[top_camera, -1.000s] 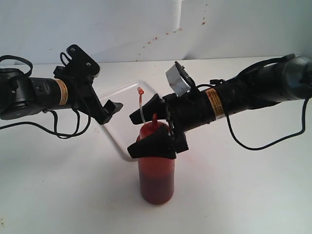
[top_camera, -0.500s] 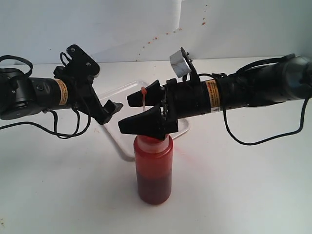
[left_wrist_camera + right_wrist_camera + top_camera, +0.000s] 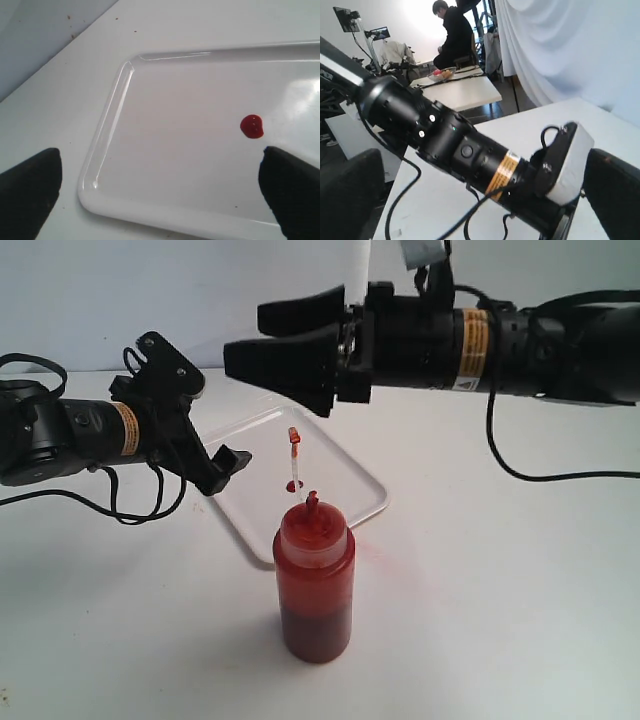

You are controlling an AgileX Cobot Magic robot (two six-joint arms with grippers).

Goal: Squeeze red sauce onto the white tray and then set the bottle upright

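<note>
A white tabletop (image 3: 520, 620) meets a pale backdrop wall (image 3: 150, 290) flecked with small red specks (image 3: 345, 308). The right wrist view shows a draped white curtain (image 3: 560, 45), a second white table (image 3: 462, 92) and a dark-clothed person (image 3: 452, 35) before a brightly lit wall (image 3: 415, 20).

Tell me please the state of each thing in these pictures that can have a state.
bottle: upright on the table, uncapped, partly full.
small cap: off the nozzle, on its strap.
white tray: flat, one blob of red sauce on it.
left pincer: open, empty, above the tray.
right pincer: open, empty, above the bottle.
</note>
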